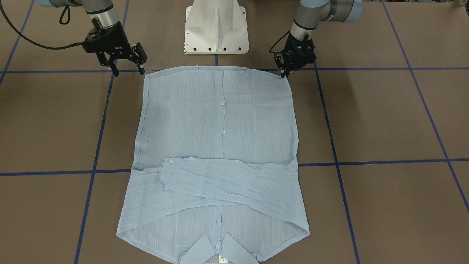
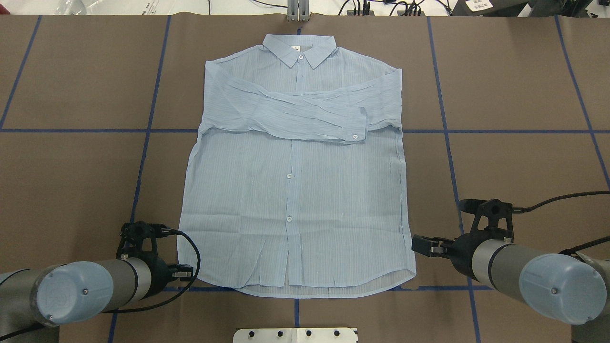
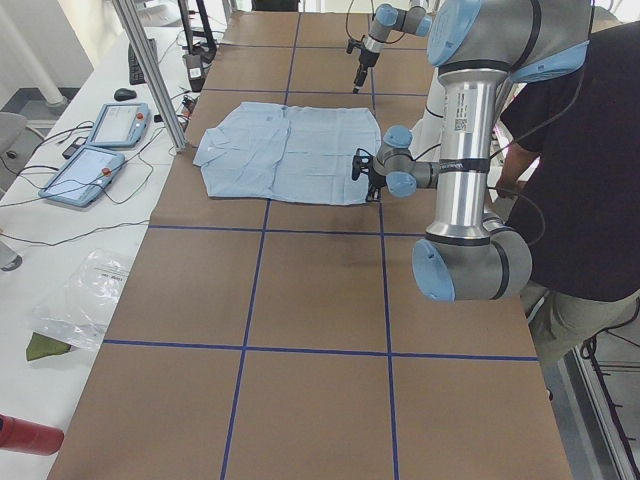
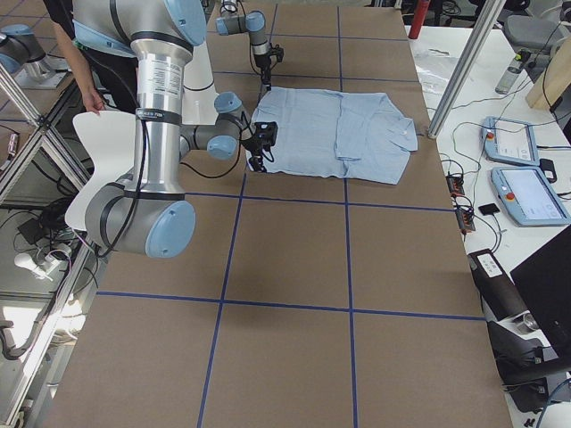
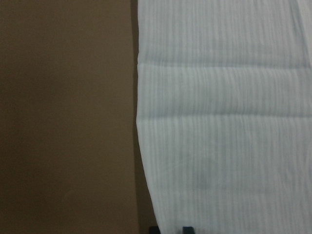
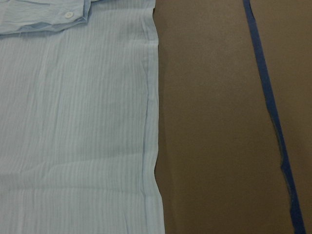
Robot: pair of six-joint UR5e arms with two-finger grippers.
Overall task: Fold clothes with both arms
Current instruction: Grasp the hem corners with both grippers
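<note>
Front view: one shirt (image 1: 220, 146) lies flat on the worktop (image 1: 384, 128), buttons up. Its long axis runs away from the robot, collar (image 1: 216, 251) far, hem (image 1: 205, 68) near. There are two tools. The right tool (image 1: 128, 70) is spread wide and empty, just off one hem corner. The left tool (image 1: 284, 74) is at the other corner; its opening is narrow.
Overhead: two sleeves (image 2: 295, 116) are crossed over the chest.
</note>
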